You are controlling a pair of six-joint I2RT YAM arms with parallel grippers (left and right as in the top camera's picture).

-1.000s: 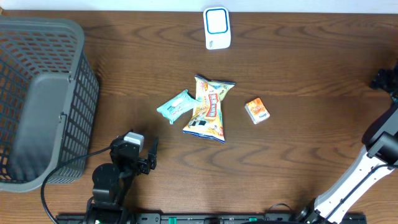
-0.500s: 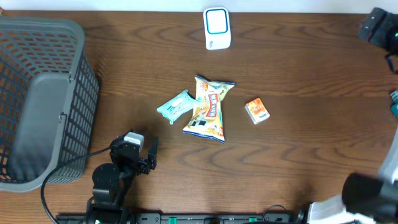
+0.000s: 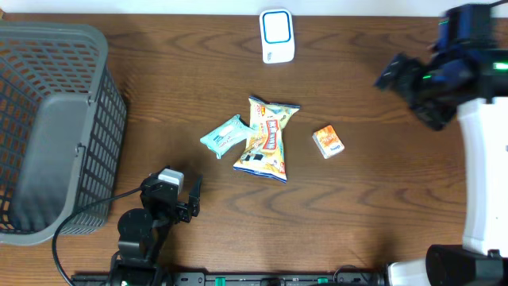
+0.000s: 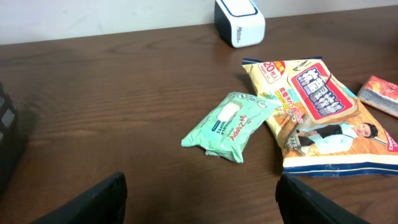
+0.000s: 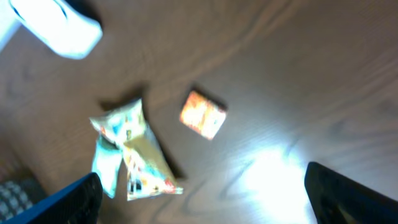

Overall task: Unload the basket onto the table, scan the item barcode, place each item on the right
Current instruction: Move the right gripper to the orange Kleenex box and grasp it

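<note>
Showed a dark wood-grain table (image 3: 381,183) from above. Had three items grouped near the centre of the surface: a pale green wipes pack (image 3: 225,135) on the side toward the left edge, a yellow snack bag (image 3: 268,139) touching it, and a small orange box (image 3: 328,141) near the bag on the side toward the right edge, not touching it. Had a white scanner (image 3: 277,36) with a blue-ringed face at the far edge, well apart from the items. Had a grey mesh basket (image 3: 55,119) along the left edge. Set the left gripper (image 4: 200,183) low near the front edge, fingers spread, pinching nothing, facing the wipes pack. Set the right gripper (image 5: 202,174) above the far right corner, fingers spread wide, gripping nothing, its own view blurred.
</note>
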